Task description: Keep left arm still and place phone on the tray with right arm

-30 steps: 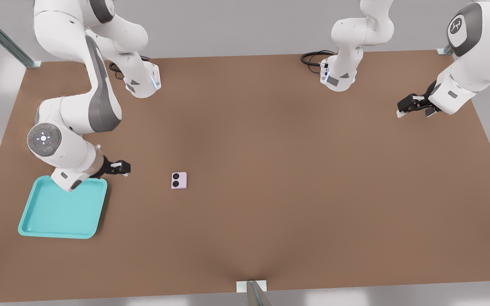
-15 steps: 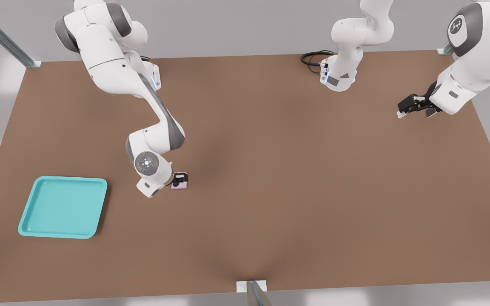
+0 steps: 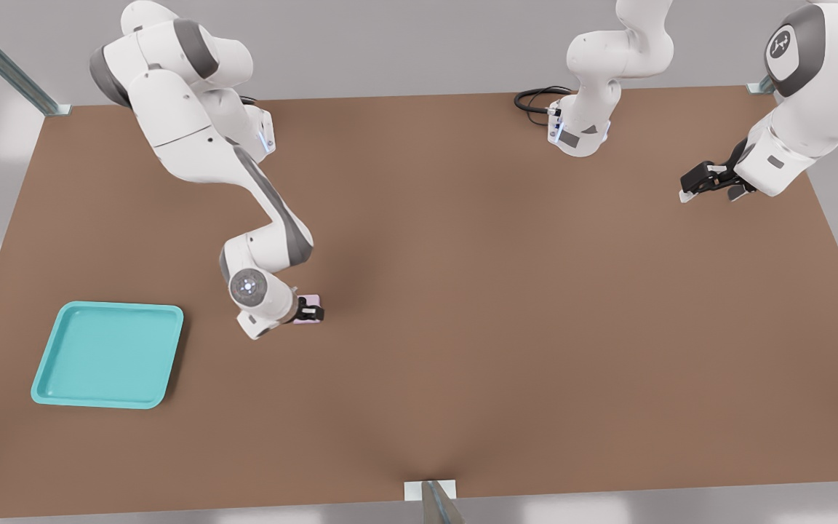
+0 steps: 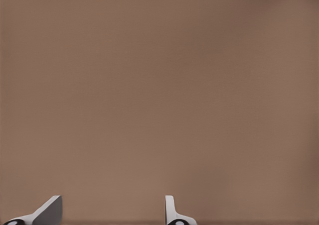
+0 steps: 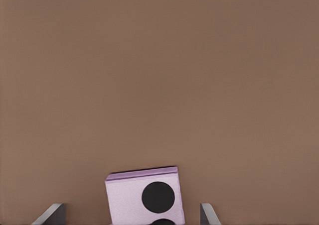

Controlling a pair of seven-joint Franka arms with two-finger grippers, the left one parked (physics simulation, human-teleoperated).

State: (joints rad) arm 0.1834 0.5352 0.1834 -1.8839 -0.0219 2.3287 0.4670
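The pale pink phone (image 3: 310, 299) lies flat on the brown table, lens face up, mostly covered by my gripper (image 3: 309, 314) in the front view. In the right wrist view the phone (image 5: 143, 197) sits between my two fingertips (image 5: 53, 213), which stand wide apart on either side without touching it. My gripper (image 5: 130, 213) is open and low over the phone. The turquoise tray (image 3: 52, 355) sits flat near the table's front corner at the front view's left, well apart from the phone, with nothing on it.
The other arm's gripper (image 3: 706, 182) hangs over the table's edge at the front view's right. Two arm bases (image 3: 579, 131) and a black cable (image 3: 535, 98) are at the back edge. A metal bracket (image 3: 430, 490) sits at the front edge.
My arm swung from above the tray's back corner across to the phone, and my gripper has since settled a little lower over it. The phone and tray have not moved.
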